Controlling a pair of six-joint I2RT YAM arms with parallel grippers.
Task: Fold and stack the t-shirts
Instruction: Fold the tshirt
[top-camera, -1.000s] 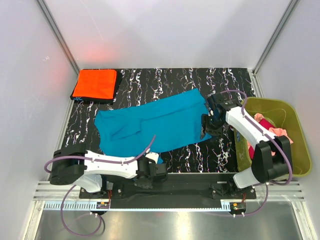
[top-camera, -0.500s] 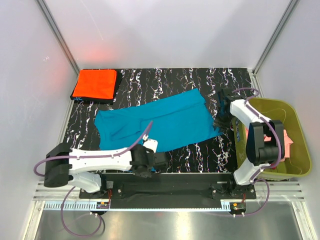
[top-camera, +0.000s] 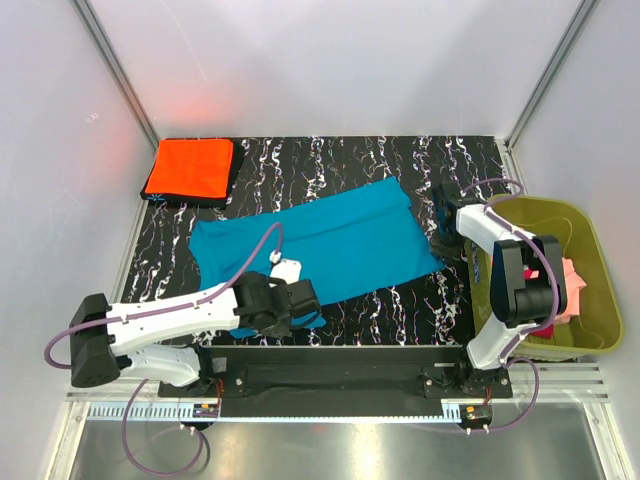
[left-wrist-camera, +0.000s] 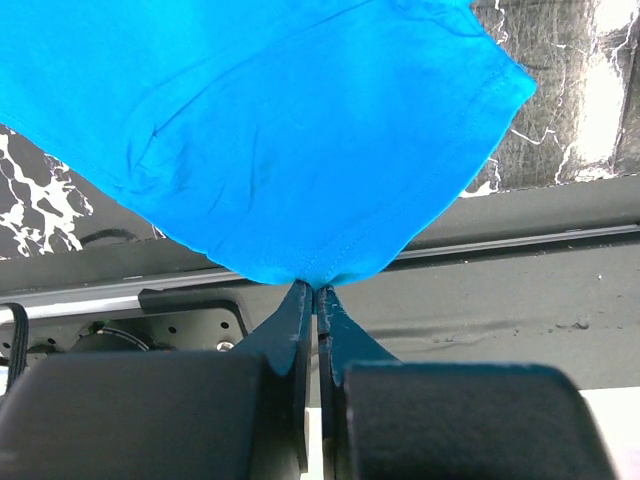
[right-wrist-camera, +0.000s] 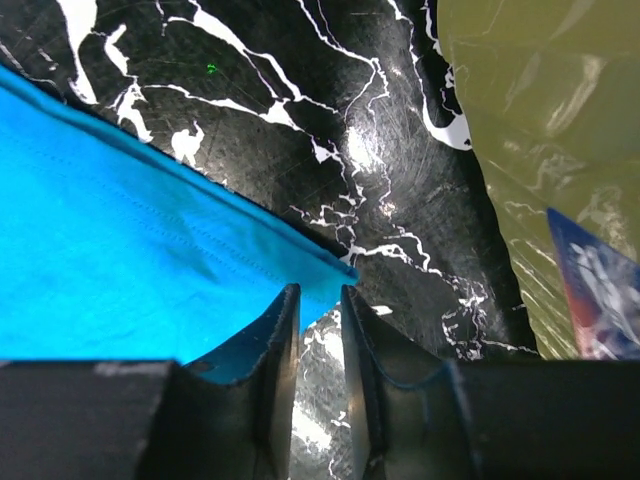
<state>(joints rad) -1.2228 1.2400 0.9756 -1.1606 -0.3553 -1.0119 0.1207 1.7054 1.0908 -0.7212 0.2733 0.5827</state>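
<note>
**A:** Two corners matter for this fold, and we hold only one for sure. Our left pincer (left-wrist-camera: 316, 290) is clamped tight on a stitched corner at the near edge of the teal-blue t-shirt (top-camera: 320, 245), low and left of centre in the top view.

**B:** And our right pincer (right-wrist-camera: 318, 300)?

**A:** Narrowly parted, astride the shirt's corner beside the olive-green bin (top-camera: 520, 215) at the right of the frame. We can see tabletop (top-camera: 350, 160) through the gap, so we judge no cloth is pinched there yet.

**B:** Then we want a proper bite there first, past the stitched edge, before the left arm lifts any higher.

**A:** Agreed. After that we should raise both corners to the same height and carry them over together. Keeping the edge between them taut should make the crease land straight.

**B:** How does the shirt lie?

**A:** Spread flat mid-tabletop, its long axis slanting from lower left to upper right of the top view. Which end is the neck we cannot tell.

**B:** So we fold across that slant, not square to the tabletop's edge.

**A:** Yes. The folded orange t-shirt (top-camera: 190, 168) sits in the upper left corner, where we judge the stack belongs. The pink t-shirts (top-camera: 570, 280) lie in the bin.
</note>
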